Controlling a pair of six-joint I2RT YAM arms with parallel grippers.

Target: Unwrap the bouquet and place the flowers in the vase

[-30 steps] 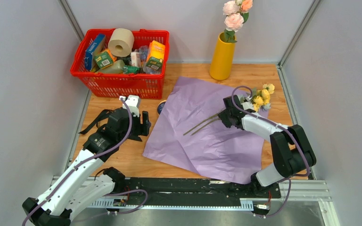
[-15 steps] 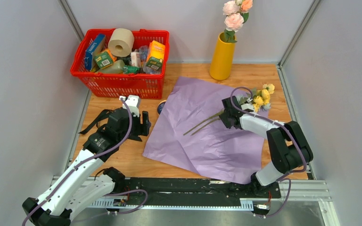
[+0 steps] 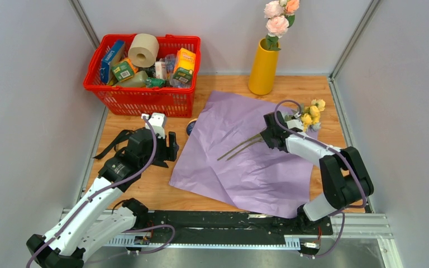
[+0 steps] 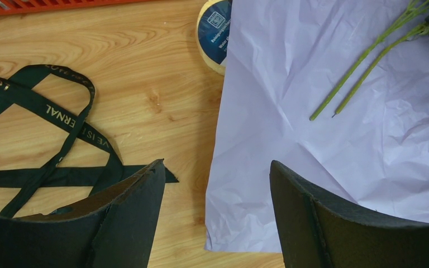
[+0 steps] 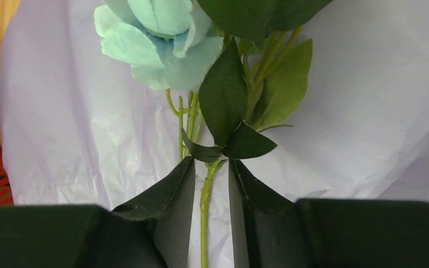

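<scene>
Found paper (image 3: 246,151) spread flat, vase (image 3: 263,67) behind it. Saw left gripper (image 4: 217,164) wide open, empty, at the paper's edge; right gripper (image 5: 211,184) set narrow round flowers (image 3: 310,116) lying on the paper, whether pinching could not tell. Judged stems (image 5: 204,218) light, wiry, slippery: best taken just below the leaves (image 5: 223,95).

Bright, even light from above; soft shadows.
Faint shadows lie on the worktop (image 3: 307,89) and in the creases of the lilac paper (image 3: 240,167). In the left wrist view the wood grain is crisp, while the left tool (image 4: 217,163) is dark and soft-edged. In the right wrist view the pale blue bloom (image 5: 156,39) is slightly blurred and the right tool (image 5: 211,164) is near-black.
</scene>
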